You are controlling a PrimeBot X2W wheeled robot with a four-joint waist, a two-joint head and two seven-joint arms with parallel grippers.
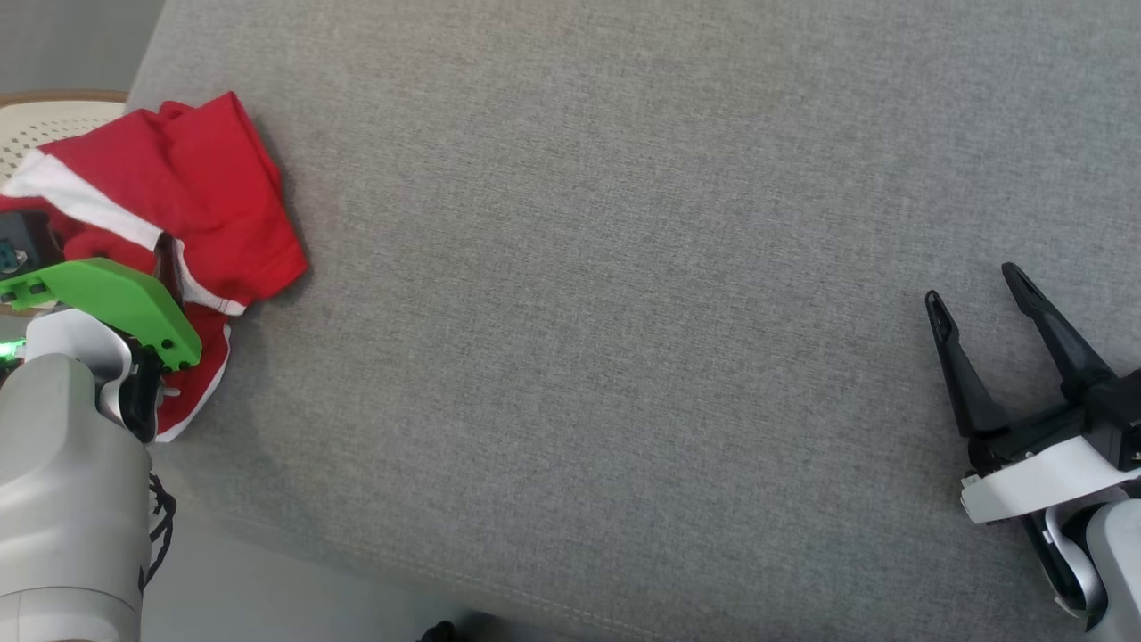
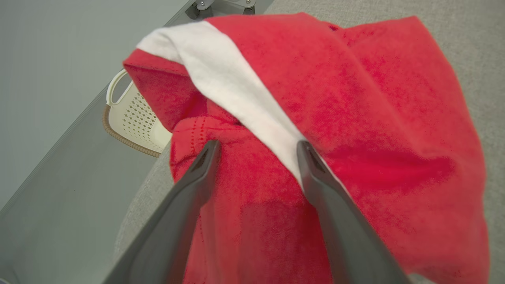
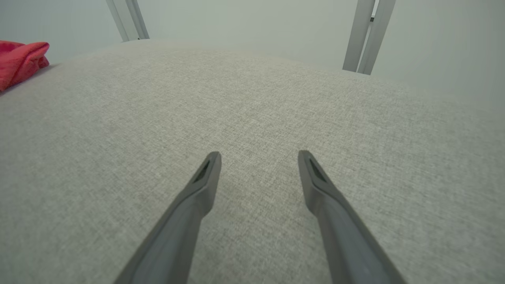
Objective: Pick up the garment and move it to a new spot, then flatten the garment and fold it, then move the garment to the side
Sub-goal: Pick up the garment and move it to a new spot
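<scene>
The garment (image 1: 214, 196) is red with white stripes and lies crumpled at the far left edge of the grey padded surface (image 1: 624, 312). My left arm's green wrist bracket (image 1: 116, 299) hangs over the garment's near part and partly hides the fingers below it. In the left wrist view my left gripper (image 2: 258, 145) is open just above the garment (image 2: 375, 118), one finger over red cloth and the other over a white stripe. I cannot tell whether it touches the cloth. My right gripper (image 1: 972, 283) stands open over bare surface at the right, holding nothing. In the right wrist view the right gripper (image 3: 259, 154) points along the surface, with the garment (image 3: 19, 59) far to the left.
A cream perforated basket (image 1: 53, 120) stands beyond the surface's left edge, seen behind the garment as the basket (image 2: 134, 122). Metal frame posts (image 3: 367, 35) rise past the far side. The surface's near edge runs along the lower left, with floor below it.
</scene>
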